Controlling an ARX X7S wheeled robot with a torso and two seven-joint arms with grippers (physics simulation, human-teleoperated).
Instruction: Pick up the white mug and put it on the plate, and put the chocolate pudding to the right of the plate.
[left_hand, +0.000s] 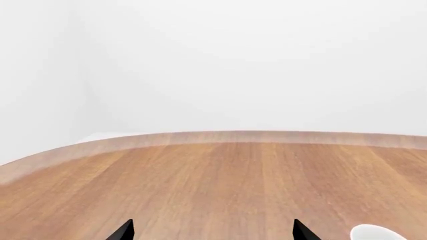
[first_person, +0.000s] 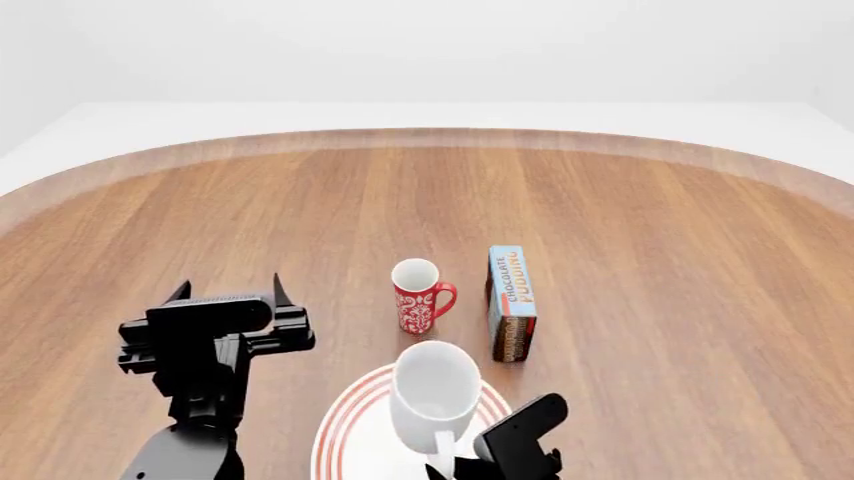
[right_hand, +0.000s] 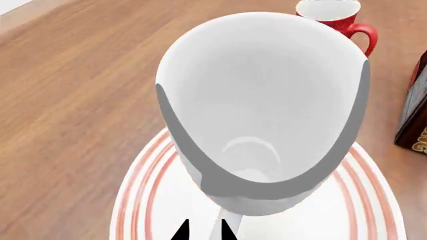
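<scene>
A wooden table (first_person: 641, 230) seen from above. The white mug (first_person: 435, 388) sits over the plate (first_person: 347, 430), its handle pinched in the right gripper (right_hand: 203, 231). The pudding (first_person: 513, 300) stands behind the plate's right edge, beside a red mug (first_person: 418, 294). The left gripper (first_person: 230, 290) hovers with jaws apart.

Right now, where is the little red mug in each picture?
Head view: the red mug stands mid-table, beyond the plate.
Right wrist view: top edge, behind the white mug.
Left wrist view: not in it.
Shared landmark: the wooden table.
</scene>
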